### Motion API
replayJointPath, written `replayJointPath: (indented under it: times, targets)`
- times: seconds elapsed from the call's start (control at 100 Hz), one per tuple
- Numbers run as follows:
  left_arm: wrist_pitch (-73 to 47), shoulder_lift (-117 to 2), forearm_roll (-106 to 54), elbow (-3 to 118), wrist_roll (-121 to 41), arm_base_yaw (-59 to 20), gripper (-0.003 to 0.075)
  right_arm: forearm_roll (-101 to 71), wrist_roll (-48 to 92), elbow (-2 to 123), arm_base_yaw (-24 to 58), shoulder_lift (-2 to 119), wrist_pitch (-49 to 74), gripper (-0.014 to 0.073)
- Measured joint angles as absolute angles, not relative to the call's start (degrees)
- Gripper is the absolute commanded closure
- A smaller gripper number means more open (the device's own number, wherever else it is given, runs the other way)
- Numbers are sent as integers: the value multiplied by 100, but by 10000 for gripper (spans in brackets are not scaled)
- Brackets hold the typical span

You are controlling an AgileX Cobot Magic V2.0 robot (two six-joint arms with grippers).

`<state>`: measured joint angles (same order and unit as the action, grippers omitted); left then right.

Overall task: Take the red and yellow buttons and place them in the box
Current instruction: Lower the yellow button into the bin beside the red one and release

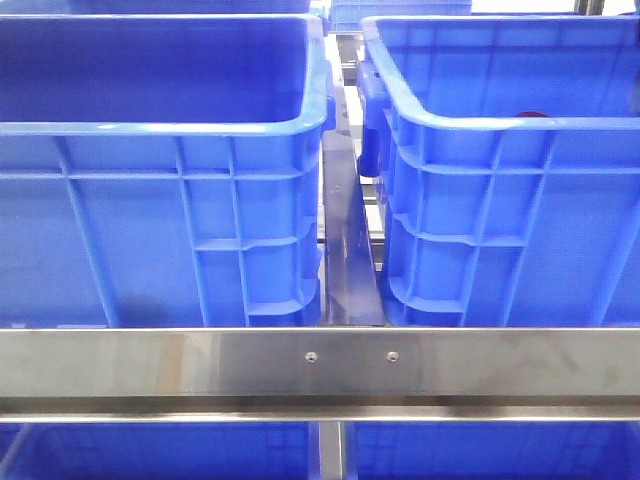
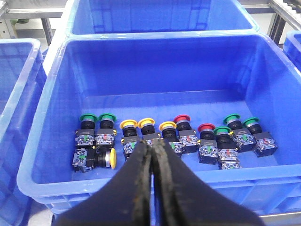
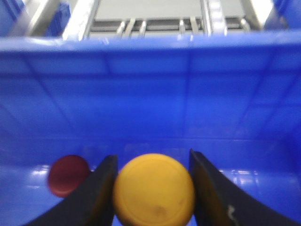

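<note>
Right gripper (image 3: 153,188) clamps round yellow button cap (image 3: 154,189) inside large blue ribbed plastic crate (image 3: 150,94); red button cap (image 3: 68,175) beside it. Left gripper (image 2: 153,155) pinched closed, empty, above crate of pushbuttons (image 2: 174,136).

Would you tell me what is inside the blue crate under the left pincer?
The crate holds push buttons in a rough row: green-capped, yellow-capped and red-capped. The shut left pincer covers part of the middle ones.
</note>
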<state>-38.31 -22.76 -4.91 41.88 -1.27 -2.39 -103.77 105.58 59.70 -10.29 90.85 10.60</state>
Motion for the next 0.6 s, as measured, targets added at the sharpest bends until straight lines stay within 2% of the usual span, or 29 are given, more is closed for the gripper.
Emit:
replayJointPath:
  times: [0.27,0.6]
  targets:
    - [-3831,-2276,-491,4188,-127,-239,739,-10385,10608,6704,-1029,10065,995,528]
    - [-3831,-2276,-501,4188,-127,-239,739,-10385,10621,7143,-1029,10586,997,528]
